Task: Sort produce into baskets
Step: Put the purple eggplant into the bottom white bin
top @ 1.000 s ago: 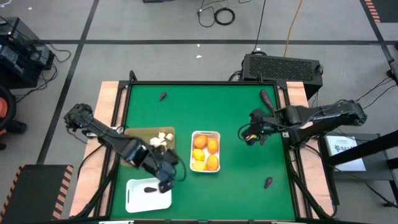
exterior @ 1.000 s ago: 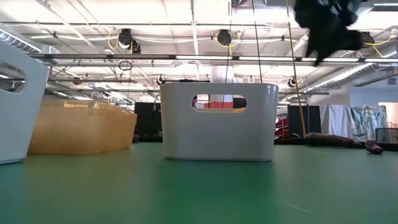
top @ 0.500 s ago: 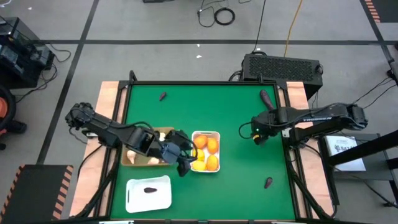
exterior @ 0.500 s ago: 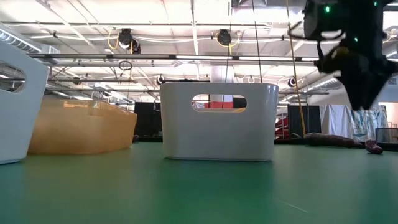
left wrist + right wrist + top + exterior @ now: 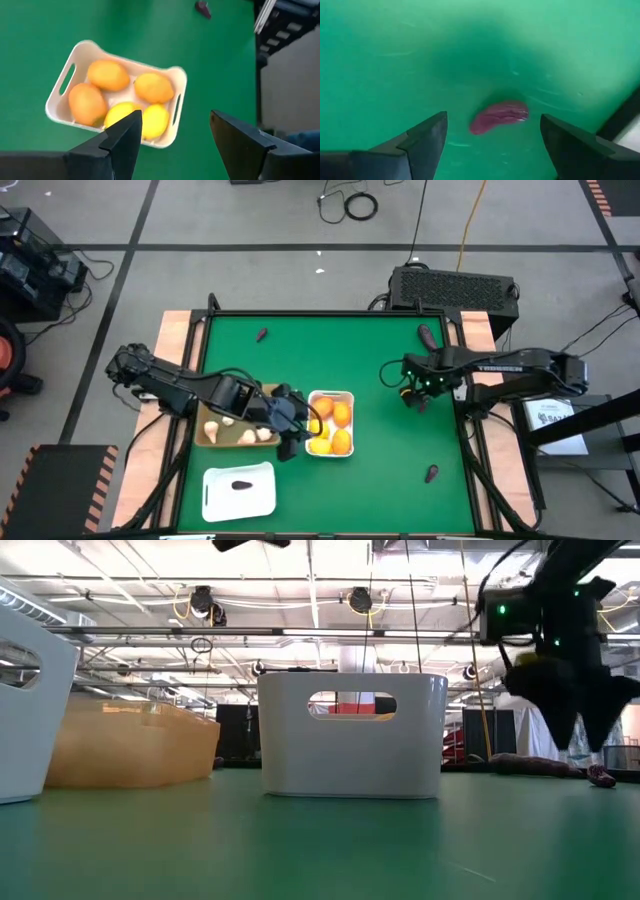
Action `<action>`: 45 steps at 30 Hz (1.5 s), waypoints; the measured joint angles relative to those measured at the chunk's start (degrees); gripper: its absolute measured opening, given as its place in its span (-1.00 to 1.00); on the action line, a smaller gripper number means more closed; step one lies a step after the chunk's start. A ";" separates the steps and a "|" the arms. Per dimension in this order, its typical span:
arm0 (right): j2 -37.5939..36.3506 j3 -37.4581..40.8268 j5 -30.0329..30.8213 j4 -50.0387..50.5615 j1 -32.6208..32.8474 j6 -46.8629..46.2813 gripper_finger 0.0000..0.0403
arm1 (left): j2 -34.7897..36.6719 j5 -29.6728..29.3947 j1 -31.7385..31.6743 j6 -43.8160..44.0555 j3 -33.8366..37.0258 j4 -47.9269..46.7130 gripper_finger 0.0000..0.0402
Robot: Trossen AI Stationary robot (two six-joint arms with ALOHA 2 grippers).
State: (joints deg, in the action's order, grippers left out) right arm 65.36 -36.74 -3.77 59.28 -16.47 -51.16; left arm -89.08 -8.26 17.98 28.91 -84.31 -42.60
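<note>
Orange and yellow fruits (image 5: 107, 75) fill the white basket (image 5: 330, 393) at the table's middle. Left of it, the tan basket (image 5: 203, 440) holds whitish bulbs (image 5: 215, 428). A dark purple vegetable (image 5: 240, 486) lies in the near white basket (image 5: 215, 505). My left gripper (image 5: 292, 425) hangs open over the fruit basket's left rim. My right gripper (image 5: 410, 392) points straight down, open, above a purple vegetable (image 5: 499, 116) lying on the green mat. Its fingers stand clear of the mat in the low view (image 5: 578, 735).
More purple vegetables lie loose on the mat: one at the far left (image 5: 262, 335), a long one at the far right (image 5: 428, 337), one near the right edge (image 5: 432, 473). The table's wooden rim (image 5: 480, 480) runs close to my right arm.
My left gripper has moved from over the near white basket toward the far edge and the right, passing the tan basket and stopping by the fruit basket. My right gripper has sunk toward the mat, turned to point down, and opened wider.
</note>
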 joint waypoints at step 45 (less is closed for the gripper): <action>9.86 -17.25 -7.10 -17.00 0.88 6.86 -0.93 | 25.46 -20.30 0.04 -6.89 1.44 -19.46 0.19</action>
State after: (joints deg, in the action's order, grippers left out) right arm 75.22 -53.98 -10.87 42.29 -15.60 -44.30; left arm -63.62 -28.56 18.02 22.02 -82.88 -62.06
